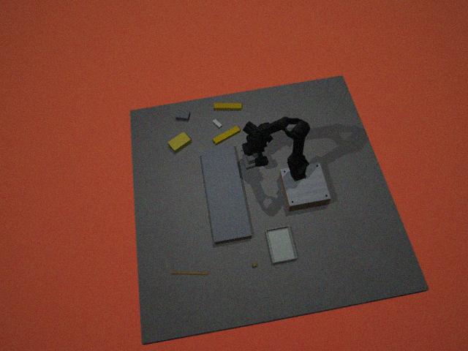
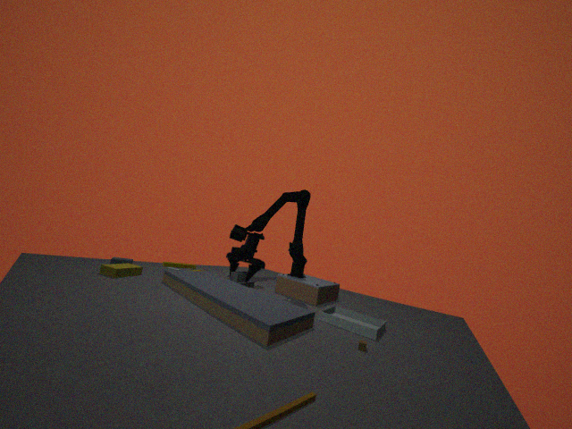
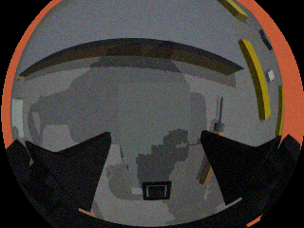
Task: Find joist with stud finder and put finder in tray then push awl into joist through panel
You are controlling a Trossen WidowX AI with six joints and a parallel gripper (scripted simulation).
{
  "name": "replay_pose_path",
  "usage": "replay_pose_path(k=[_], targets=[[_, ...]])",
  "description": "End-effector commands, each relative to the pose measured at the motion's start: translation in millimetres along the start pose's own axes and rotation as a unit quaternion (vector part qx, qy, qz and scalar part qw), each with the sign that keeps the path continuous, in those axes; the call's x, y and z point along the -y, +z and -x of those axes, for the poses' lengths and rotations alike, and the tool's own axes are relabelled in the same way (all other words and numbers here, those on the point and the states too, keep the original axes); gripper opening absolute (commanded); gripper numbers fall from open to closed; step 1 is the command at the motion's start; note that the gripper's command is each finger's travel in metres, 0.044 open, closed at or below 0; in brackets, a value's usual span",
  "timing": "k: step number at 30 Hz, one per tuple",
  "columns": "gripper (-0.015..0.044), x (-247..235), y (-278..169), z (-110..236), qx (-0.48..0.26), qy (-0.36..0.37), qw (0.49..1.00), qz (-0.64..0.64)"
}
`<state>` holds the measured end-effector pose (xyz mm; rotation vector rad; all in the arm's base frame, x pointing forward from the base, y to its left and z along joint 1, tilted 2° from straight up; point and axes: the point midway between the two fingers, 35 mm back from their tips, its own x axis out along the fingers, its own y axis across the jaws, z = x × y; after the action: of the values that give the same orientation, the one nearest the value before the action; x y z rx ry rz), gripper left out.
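My gripper (image 1: 255,161) (image 2: 246,272) (image 3: 156,137) is open and hangs low over the stud finder (image 1: 248,162) (image 2: 237,275) (image 3: 156,190). The stud finder is a small grey box with a dark window and sits on the table between my open fingers, untouched by them. It is just right of the long grey floor panel (image 1: 227,196) (image 2: 239,299) (image 3: 127,51), near its far end. The awl (image 3: 219,114) is thin, with a brown handle, and lies on the table beside my right finger. The white tray (image 1: 270,247) (image 2: 356,323) stands near the panel's near end, with nothing in it.
The arm's base block (image 1: 306,189) (image 2: 307,288) stands right of the panel. Yellow blocks (image 1: 227,106) (image 1: 226,134) (image 1: 179,141), a small grey block (image 1: 183,115) and a white piece (image 1: 216,122) lie beyond the panel. A thin yellow stick (image 1: 189,273) and a tiny brown cube (image 1: 254,265) lie near the front.
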<state>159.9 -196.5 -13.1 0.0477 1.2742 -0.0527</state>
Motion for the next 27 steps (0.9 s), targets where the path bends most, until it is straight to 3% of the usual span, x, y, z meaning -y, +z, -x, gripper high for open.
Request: replay_pose_path(k=[1,2,27], targets=[[0.0361,-1.7,-1.4,-3.4,0.0,0.003,1.0,-0.002],[0.0335,-1.7,-1.4,-3.4,0.0,0.003,1.0,-0.002],[0.0168,-1.7,-1.4,-3.4,0.0,0.003,1.0,-0.002]])
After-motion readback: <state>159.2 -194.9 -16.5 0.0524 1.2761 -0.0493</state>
